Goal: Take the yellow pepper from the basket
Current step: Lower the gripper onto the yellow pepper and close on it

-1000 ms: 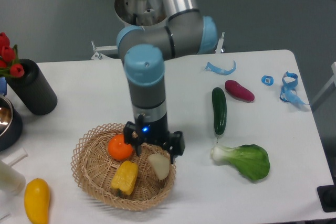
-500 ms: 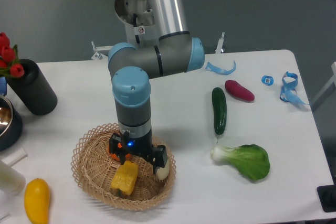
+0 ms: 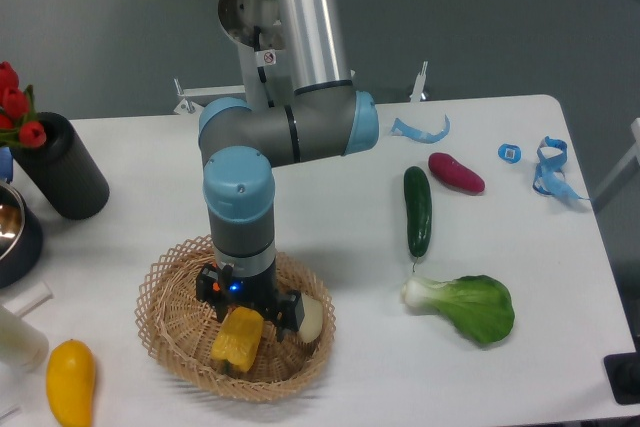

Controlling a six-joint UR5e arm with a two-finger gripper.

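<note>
The yellow pepper lies ribbed and blocky in the front middle of the round wicker basket. My gripper points straight down into the basket, right over the pepper's far end. Its two dark fingers stand apart on either side of the pepper's top, so it is open. A pale rounded fruit lies in the basket just right of the right finger. The arm's wrist hides the back part of the basket.
A smooth yellow oval fruit lies at front left, beside a white object. A dark metal bowl and a black vase of red flowers stand at left. Cucumber, purple vegetable and bok choy lie right.
The arm has swung left and down, bringing the gripper from the basket's right rear to directly over the pepper. The orange seen earlier is now hidden behind the wrist.
</note>
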